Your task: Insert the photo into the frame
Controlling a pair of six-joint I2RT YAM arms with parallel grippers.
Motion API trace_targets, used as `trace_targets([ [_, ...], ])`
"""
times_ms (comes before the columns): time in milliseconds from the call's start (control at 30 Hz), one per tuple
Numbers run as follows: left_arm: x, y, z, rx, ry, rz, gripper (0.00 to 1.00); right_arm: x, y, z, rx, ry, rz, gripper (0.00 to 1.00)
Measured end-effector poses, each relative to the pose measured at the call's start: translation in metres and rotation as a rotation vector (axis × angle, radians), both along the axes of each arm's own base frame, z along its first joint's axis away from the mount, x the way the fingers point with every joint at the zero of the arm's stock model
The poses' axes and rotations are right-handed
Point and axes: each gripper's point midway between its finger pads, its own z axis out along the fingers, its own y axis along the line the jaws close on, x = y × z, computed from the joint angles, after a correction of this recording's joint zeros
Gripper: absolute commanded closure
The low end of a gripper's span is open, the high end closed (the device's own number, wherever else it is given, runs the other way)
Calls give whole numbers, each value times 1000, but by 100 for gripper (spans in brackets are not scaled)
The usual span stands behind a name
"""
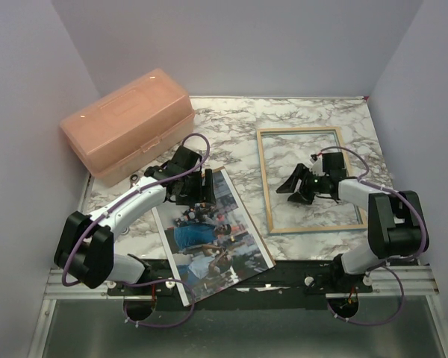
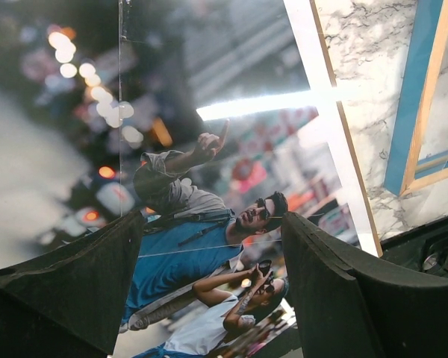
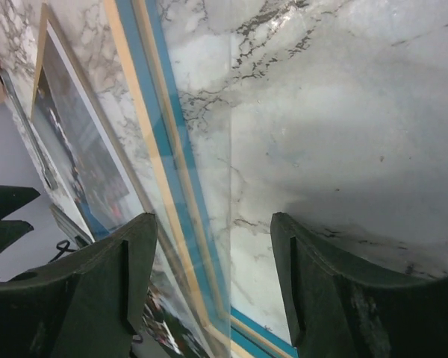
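Black left claw (image 2: 213,220) above glossy rectangular photo (image 1: 216,242), thin pale-wood frame (image 1: 299,131)

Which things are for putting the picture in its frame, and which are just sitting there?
For the job:
photo, lying face up
frame, pale wood side up

Just lying about:
pink plastic box, lid shut, at the back left

The photo (image 1: 216,246) is a glossy paper print. Right of it, the frame (image 1: 264,179) shows pale bare wood on a smooth, marble-patterned bench (image 1: 231,127); behind the photo, a box (image 1: 127,123) looks like translucent peach plastic.
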Motion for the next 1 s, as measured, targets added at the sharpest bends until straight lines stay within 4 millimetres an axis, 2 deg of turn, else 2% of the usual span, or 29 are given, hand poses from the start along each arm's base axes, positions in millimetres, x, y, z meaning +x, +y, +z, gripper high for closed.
trace_targets([
  [200,0,0,1,-2,-4,0,24,0,13,-2,116,-18,25,28],
  [333,0,0,3,-6,-11,0,24,-3,23,-1,200,-32,56,32],
  [467,1,-2,8,-20,-24,0,24,-2,27,0,236,-37,69,48],
  [600,4,-6,13,-47,-39,-2,24,0,30,2,259,-48,77,75],
  [733,5,-12,16,-70,-47,-9,24,0,31,3,269,-49,80,96],
  [767,5,-13,16,-74,-48,-11,24,0,31,4,270,-49,81,99],
  [900,4,-17,18,-90,-47,-15,24,0,30,11,262,-50,82,100],
  [1000,3,-21,20,-103,-49,-22,24,7,28,40,236,-109,84,100],
])
